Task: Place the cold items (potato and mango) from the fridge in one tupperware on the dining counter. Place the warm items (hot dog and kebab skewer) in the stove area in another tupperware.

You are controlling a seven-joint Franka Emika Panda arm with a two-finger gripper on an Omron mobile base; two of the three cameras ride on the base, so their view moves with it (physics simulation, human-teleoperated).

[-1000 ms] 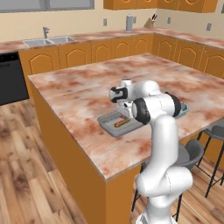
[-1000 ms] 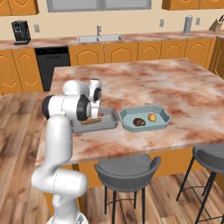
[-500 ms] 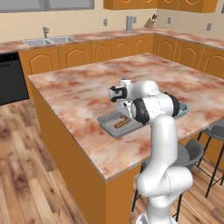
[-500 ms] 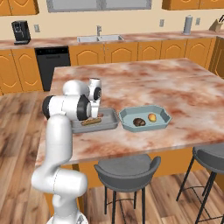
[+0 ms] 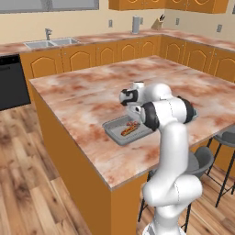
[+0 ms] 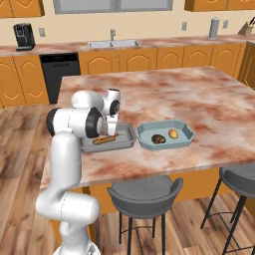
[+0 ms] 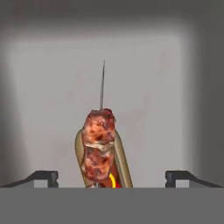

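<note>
A grey tupperware (image 5: 112, 128) (image 6: 87, 147) sits near the front edge of the dining counter (image 6: 164, 94). Inside it the hot dog (image 7: 123, 168) (image 5: 130, 131) lies flat, and the kebab skewer (image 7: 99, 144) rests on top of it with its metal point aimed away from the hand. My gripper (image 7: 111, 177) (image 6: 110, 128) hangs straight down just above them, open, with its fingertips (image 7: 43, 177) wide apart on either side of the food. To the right stands a teal tupperware (image 6: 187, 132) holding the potato (image 6: 158, 139) and the mango (image 6: 173, 134).
Bar stools (image 6: 144, 191) (image 6: 244, 174) stand below the counter's near edge. Along the back wall run cabinets with a sink (image 6: 112, 44), a coffee machine (image 6: 24, 35) and a knife block (image 5: 159, 22).
The jaws have gone from shut to wide open, letting go of the kebab skewer, which now lies on the hot dog. The arm has hardly moved.
</note>
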